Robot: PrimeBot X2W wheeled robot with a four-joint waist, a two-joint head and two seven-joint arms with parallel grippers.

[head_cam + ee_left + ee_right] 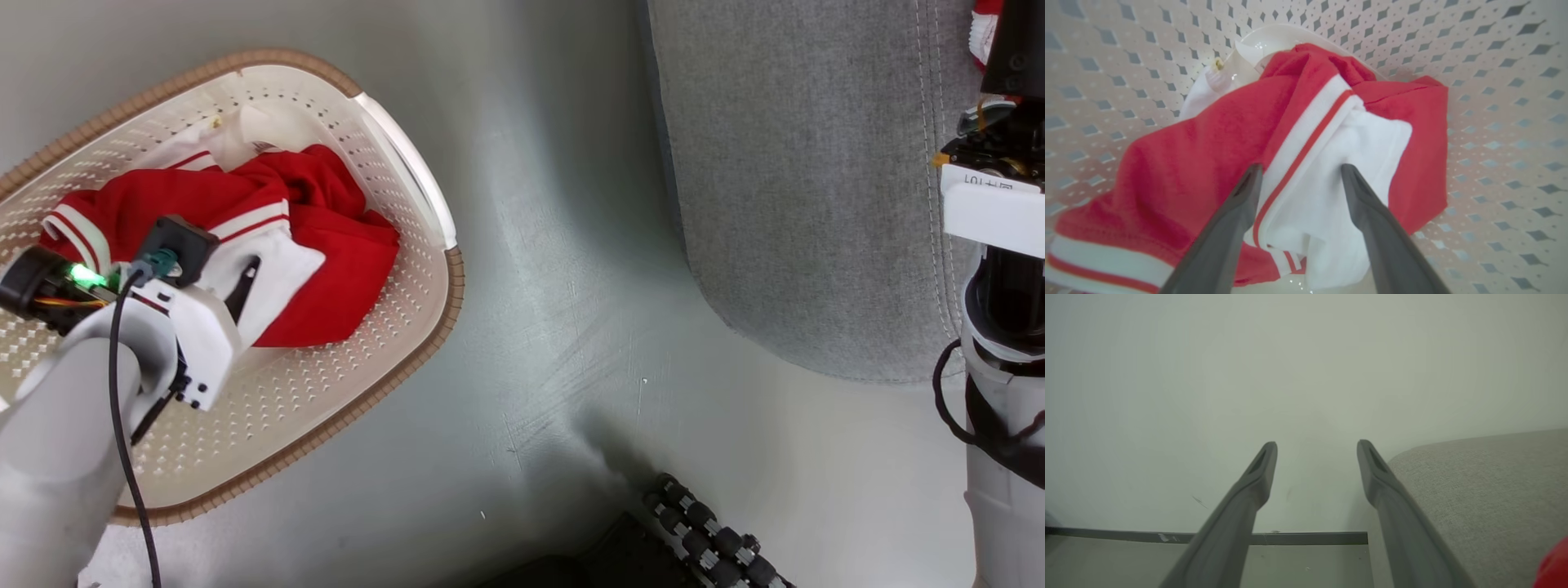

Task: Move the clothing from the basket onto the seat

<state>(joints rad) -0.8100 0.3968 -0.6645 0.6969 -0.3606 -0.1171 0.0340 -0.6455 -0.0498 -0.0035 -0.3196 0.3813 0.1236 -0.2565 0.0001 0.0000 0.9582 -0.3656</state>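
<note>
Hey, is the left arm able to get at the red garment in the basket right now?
Likely yes: the left gripper sits open inside the basket, its fingers straddling the white panel of the red garment, with nothing in between.

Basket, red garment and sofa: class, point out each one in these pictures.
basket (384, 359), head view, perforated inner wall near the right rim.
red garment (1188, 163), left wrist view, plain red cloth left of the white band.
sofa (800, 204), head view, grey woven surface.
</note>
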